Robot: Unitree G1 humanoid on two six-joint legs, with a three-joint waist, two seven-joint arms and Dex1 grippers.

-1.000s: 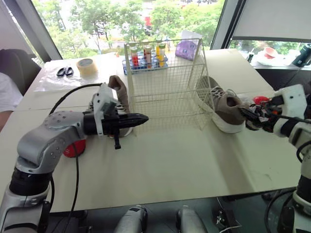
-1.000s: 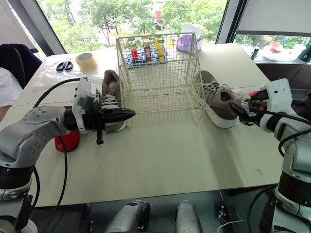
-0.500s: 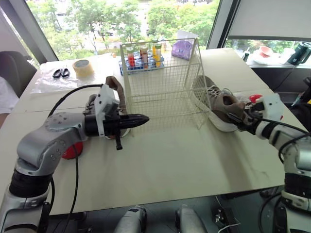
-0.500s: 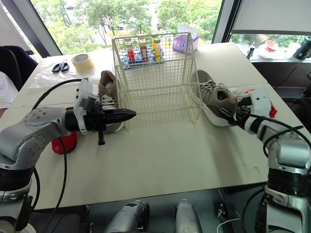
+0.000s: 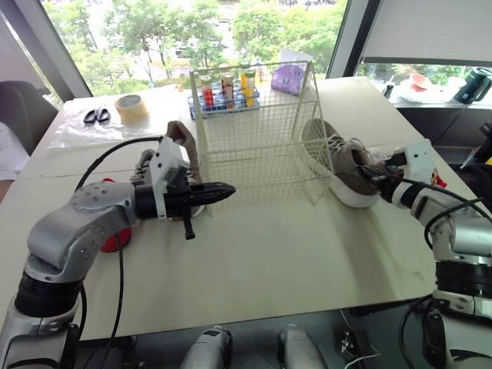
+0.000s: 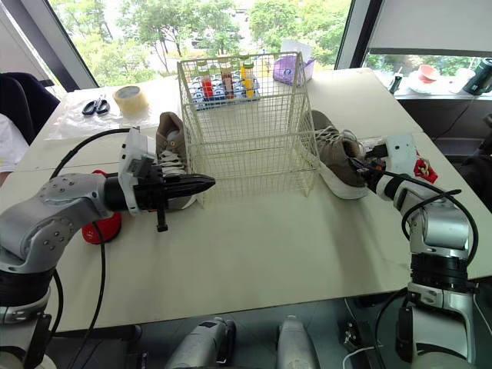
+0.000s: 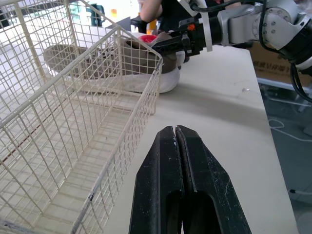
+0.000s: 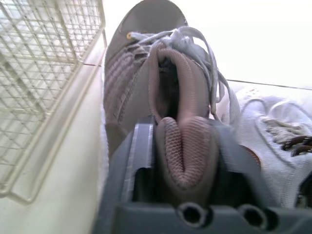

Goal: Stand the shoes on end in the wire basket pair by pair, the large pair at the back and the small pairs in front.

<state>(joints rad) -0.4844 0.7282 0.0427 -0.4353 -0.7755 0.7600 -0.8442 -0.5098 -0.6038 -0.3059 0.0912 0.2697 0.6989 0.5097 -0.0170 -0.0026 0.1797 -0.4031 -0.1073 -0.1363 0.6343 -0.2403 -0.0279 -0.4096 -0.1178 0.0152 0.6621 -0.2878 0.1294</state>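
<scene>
On the table [image 5: 269, 261], one wire basket [image 5: 257, 131] between two brown shoes [image 5: 184, 142] [image 5: 342, 165].

An office-like lab room: tall windows [image 5: 154, 31], a worktable [image 5: 269, 254] bearing tape roll [image 5: 132, 107] and scissors [image 5: 98, 115].

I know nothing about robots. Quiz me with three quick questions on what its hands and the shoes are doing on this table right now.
1. Fill in: the fingers of the left hand are ____ (open or shut).
2. Which hand has the heel of the brown shoe to the right of the wire basket between its fingers? A) left hand B) right hand C) neither
3. True or false: the wire basket already holds a shoe.
Key: 1 shut. 2 B. 3 false.
</scene>
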